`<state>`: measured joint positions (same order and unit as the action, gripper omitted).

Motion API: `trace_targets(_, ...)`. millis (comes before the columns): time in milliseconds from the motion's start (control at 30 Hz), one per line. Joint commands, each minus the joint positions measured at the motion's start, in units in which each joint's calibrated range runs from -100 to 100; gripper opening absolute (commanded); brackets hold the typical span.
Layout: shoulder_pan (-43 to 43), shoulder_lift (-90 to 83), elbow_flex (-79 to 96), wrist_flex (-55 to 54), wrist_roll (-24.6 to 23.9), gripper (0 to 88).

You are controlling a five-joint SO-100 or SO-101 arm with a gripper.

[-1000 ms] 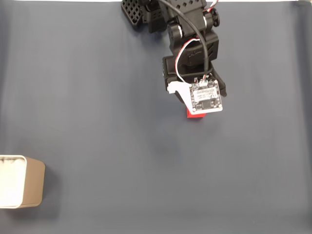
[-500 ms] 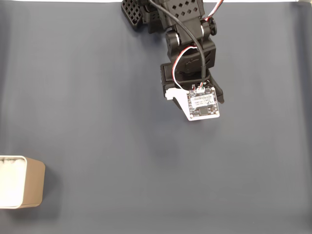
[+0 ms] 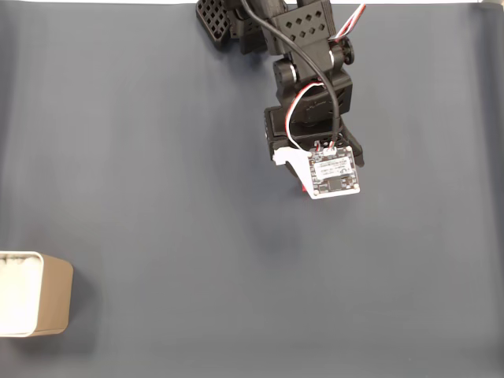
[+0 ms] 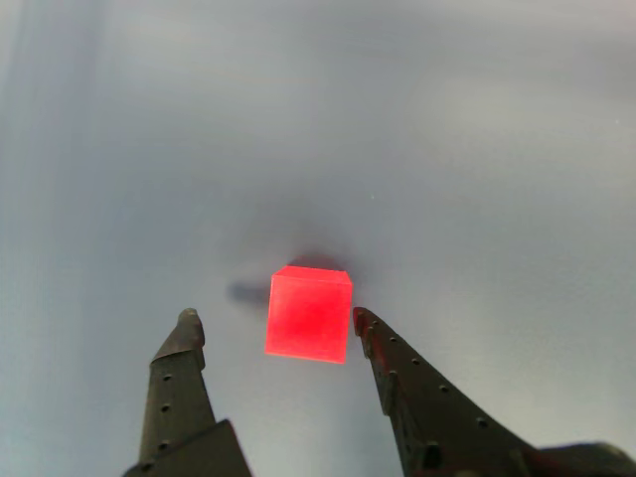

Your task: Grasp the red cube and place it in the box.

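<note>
Other view: I see the gripper [image 4: 270, 324] spread, the red cube [image 4: 309, 314] between its tips, touching the right one, a gap on the left. Fixed view: bare dark mat [image 3: 173, 197] lies open between the arm and the box [image 3: 35, 294] at lower left.

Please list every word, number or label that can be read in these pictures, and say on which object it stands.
No text can be read.
The white circuit board on the arm's wrist, in the fixed view, has small dark markings, too small and blurred to read.
The red cube, the box and the gripper show no writing.
</note>
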<state>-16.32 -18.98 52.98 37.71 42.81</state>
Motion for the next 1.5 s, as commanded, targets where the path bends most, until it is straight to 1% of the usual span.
trace_targets(0,-0.94,0.43,-0.79,-1.15,-0.68,35.1)
trace_targets(267,-2.15,0.95,-1.07,-1.64,-1.17,35.1)
trace_targets(1100,-1.86,0.86,-0.98,-1.64,-1.32,34.8)
trace_targets(1200,-1.86,0.6,-1.07,-1.64,-1.27,33.2)
trace_targets(1300,-1.79,0.69,-1.07,-1.64,-0.73,29.2)
trace_targets(1467,-1.93,0.78,-1.07,-1.64,-0.68,19.3)
